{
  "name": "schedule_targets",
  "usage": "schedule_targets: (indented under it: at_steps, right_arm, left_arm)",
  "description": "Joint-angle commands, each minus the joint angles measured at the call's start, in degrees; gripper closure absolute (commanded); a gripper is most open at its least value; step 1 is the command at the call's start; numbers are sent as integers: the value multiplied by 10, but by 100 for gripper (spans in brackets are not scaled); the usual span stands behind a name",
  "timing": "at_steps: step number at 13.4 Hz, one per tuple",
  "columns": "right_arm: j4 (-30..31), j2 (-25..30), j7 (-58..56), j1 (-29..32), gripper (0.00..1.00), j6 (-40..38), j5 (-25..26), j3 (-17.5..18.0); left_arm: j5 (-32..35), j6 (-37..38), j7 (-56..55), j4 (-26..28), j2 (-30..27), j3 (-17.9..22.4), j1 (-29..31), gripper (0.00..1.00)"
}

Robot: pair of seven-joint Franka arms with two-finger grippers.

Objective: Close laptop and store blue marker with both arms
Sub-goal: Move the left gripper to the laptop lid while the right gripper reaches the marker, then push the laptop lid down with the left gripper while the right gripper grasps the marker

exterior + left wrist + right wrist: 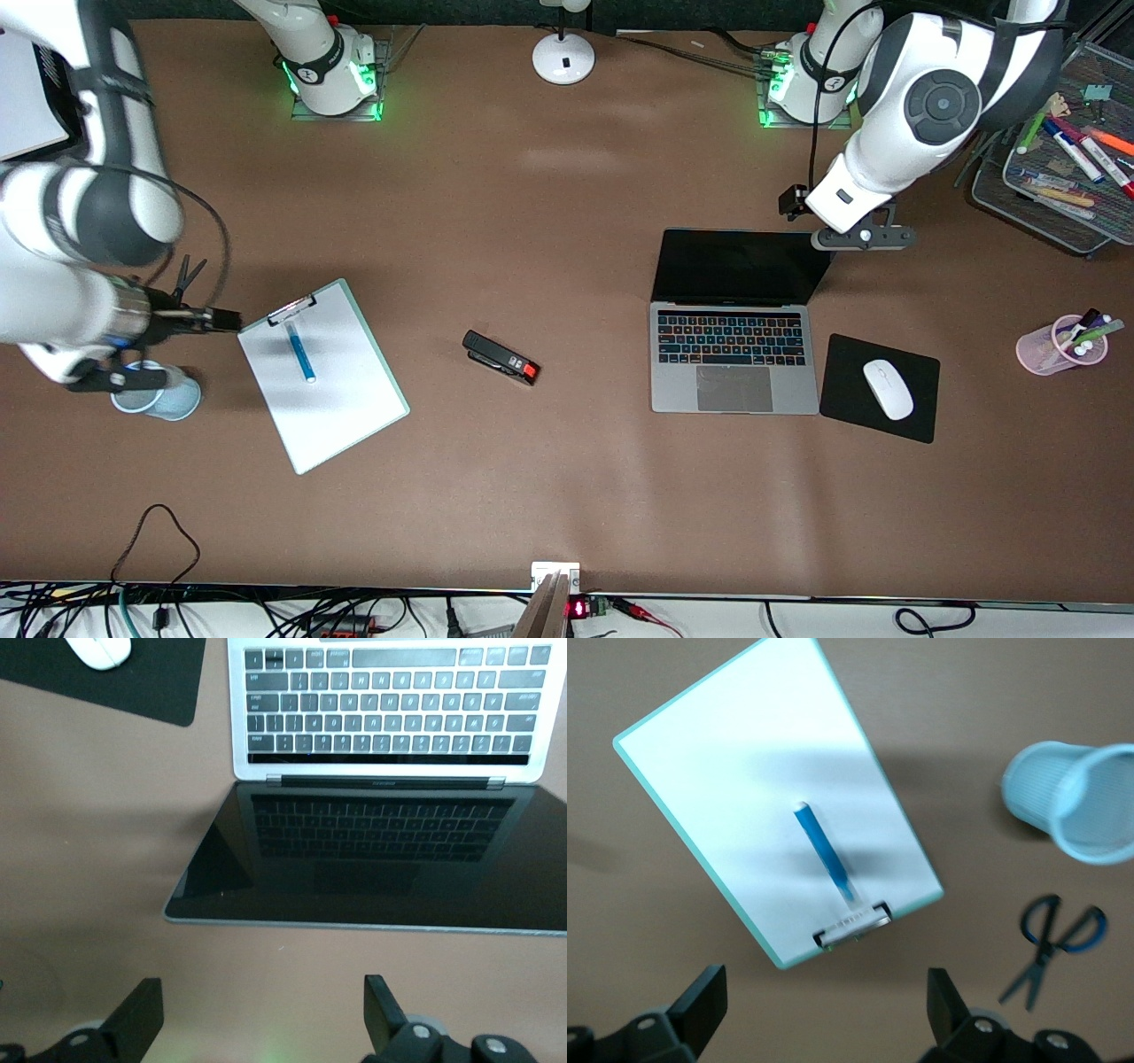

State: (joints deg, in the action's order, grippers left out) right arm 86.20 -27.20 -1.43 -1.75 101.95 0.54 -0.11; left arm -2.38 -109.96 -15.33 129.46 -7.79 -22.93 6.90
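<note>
While the left gripper (257, 1019) hangs open above the laptop's (733, 332) raised screen at right of the front view, it should push the lid's top edge down evenly. At far left, the right gripper (824, 1014), also open, needs centring over the blue marker (300, 352) on the clipboard (341, 412).

Brown table (567, 221) fills view; cables (221, 616) along white near edge; green glow, perhaps lamps (376, 108).

Right gripper (824, 1014) spread wide above bare table beside the clipboard (726, 771), marker (822, 850) lying exposed on it, while scissors (1054, 943) and blue mesh cup (1076, 802) crowd its flank.
</note>
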Motion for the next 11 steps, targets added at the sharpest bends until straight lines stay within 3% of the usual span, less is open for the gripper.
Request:
schedule_targets:
  at_steps: [1, 4, 11]
  right_arm:
    - [-10, -38, -20, -18, 0, 41, 2, -1]
    - [-7, -66, -61, -18, 0, 80, 5, -1]
    - [42, -96, -60, -31, 0, 197, 2, -1]
  left_arm:
    - [-16, -29, 1, 31, -21, -18, 5, 0]
    - [-16, -88, -17, 58, -15, -51, 6, 0]
    - [-16, -127, -51, 57, 26, -56, 5, 0]
